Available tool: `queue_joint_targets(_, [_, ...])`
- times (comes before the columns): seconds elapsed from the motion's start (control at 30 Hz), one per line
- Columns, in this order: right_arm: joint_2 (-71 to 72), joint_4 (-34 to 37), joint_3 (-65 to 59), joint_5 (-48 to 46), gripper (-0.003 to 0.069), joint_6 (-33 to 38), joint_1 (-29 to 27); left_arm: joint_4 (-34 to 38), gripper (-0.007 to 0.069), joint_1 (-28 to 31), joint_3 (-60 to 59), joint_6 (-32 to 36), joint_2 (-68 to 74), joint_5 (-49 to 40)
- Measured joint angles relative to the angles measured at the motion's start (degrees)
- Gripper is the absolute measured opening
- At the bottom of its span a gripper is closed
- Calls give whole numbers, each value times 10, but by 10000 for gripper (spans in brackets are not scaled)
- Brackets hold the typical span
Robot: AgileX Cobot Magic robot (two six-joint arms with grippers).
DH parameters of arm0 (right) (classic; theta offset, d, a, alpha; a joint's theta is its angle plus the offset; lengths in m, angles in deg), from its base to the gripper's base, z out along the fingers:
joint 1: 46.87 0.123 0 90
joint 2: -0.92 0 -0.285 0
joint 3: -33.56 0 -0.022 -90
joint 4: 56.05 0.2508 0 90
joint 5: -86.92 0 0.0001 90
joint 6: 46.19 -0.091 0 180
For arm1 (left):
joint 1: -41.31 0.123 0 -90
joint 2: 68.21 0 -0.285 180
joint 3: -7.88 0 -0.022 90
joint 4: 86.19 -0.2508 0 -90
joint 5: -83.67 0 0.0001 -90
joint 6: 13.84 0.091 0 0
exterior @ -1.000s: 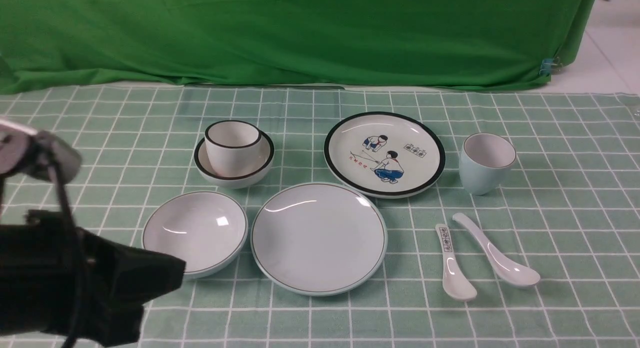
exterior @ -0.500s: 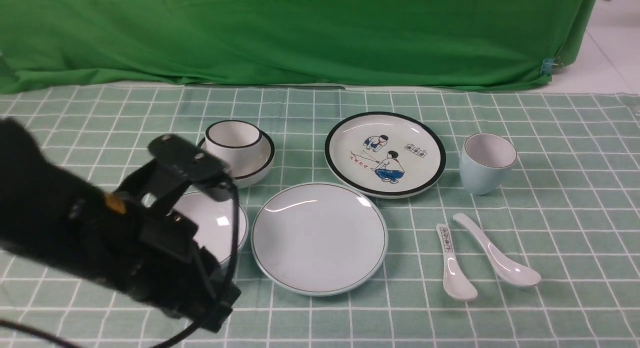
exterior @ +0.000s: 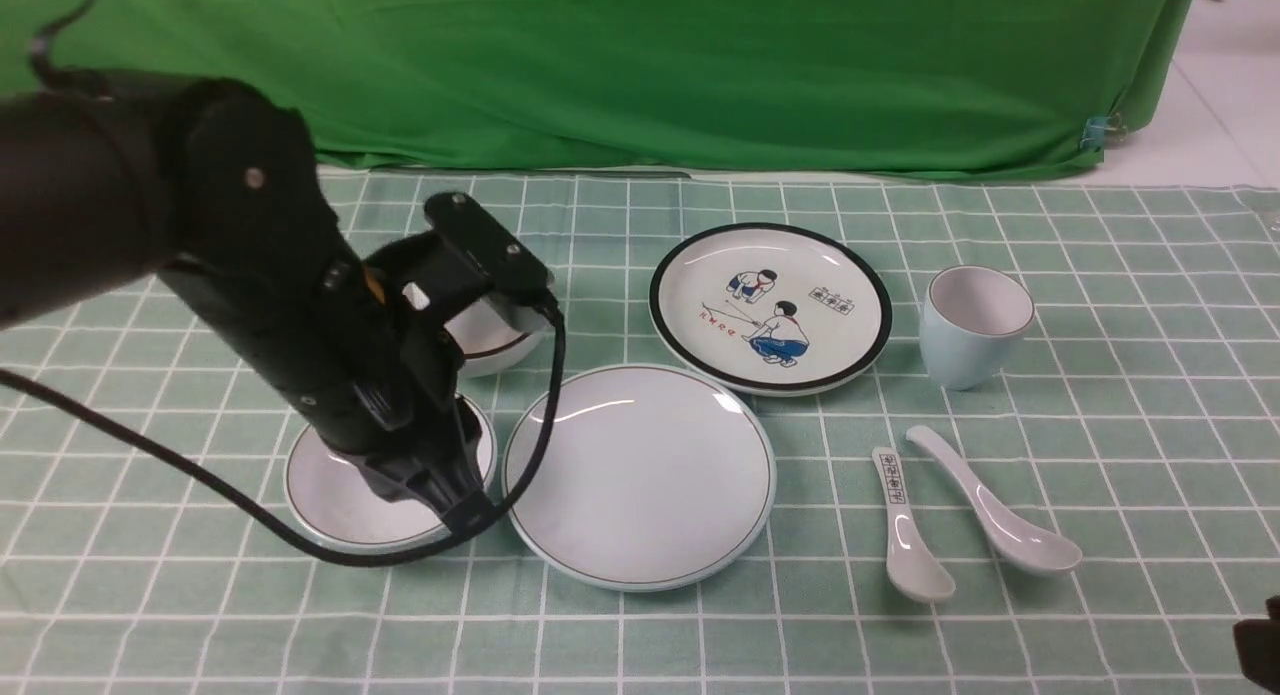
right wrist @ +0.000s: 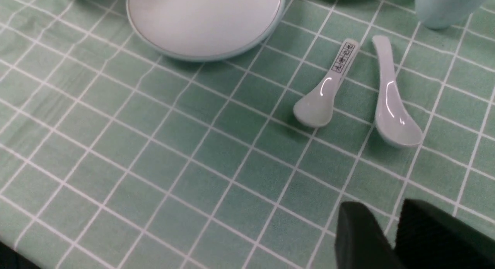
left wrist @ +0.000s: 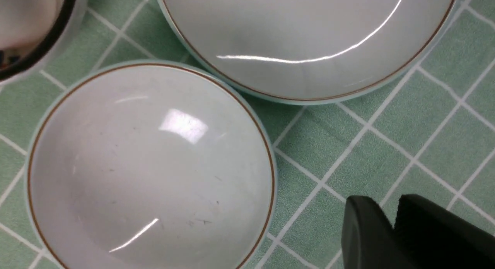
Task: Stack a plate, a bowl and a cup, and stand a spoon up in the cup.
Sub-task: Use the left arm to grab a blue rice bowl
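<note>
The left arm [exterior: 250, 275] slants down by the rim of the glossy pale bowl [left wrist: 151, 164]; whether its fingers [left wrist: 365, 238] are spread I cannot tell.

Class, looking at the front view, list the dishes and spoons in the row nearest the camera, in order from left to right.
plain pale bowl → plain pale plate → shorter spoon with black characters → longer plain white spoon

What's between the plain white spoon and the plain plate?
The shorter spoon with black characters on its handle, lying on the checked cloth beside the plain spoon, apart from the plate. Front and right wrist views show it.
</note>
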Motion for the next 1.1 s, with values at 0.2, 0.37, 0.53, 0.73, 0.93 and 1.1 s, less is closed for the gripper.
queue_joint_targets(0.2, [-5,-5,1,1,204,10,1,-17,328,0,0,10,14,15])
queue_joint_targets(0.37, [-5,-6,1,1,207,12,1,-39,460,0,0,10,43,19])
queue_joint_targets(0.53, [-5,-6,1,1,211,11,1,-66,475,0,0,9,81,43])
queue_joint_targets(0.73, [-5,-6,1,0,213,10,1,-88,374,0,0,5,137,69])
queue_joint_targets(0.93, [-5,0,2,-2,213,9,1,-96,98,0,6,-30,145,58])
queue_joint_targets(1.1, [-5,0,2,-4,213,8,1,-106,53,0,8,-79,122,38])
